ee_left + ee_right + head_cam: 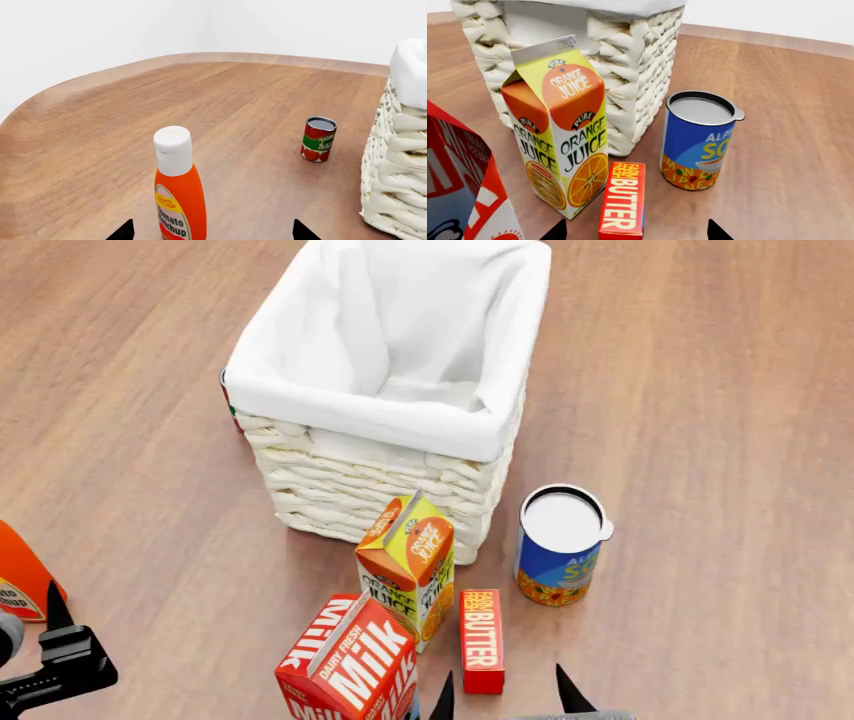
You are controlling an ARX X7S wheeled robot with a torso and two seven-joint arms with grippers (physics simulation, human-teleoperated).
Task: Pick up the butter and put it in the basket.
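My right pincer (pixel 501 695) hangs open over the butter (pixel 482 640), which lies flat on the worktop (pixel 721 390), just beside the juice carton (pixel 408 565) and near the milk carton (pixel 350 660), in front of the basket (pixel 387 390). Risk: a finger clips the juice carton, tips it, or shoves the butter. Left pincer (pixel 211 231) open by the ketchup bottle (pixel 177 185).

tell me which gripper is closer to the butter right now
Right. The right gripper hangs open just in front of the butter, its fingertips either side of the box's near end. The left gripper sits far off at the table's left, by the ketchup bottle.
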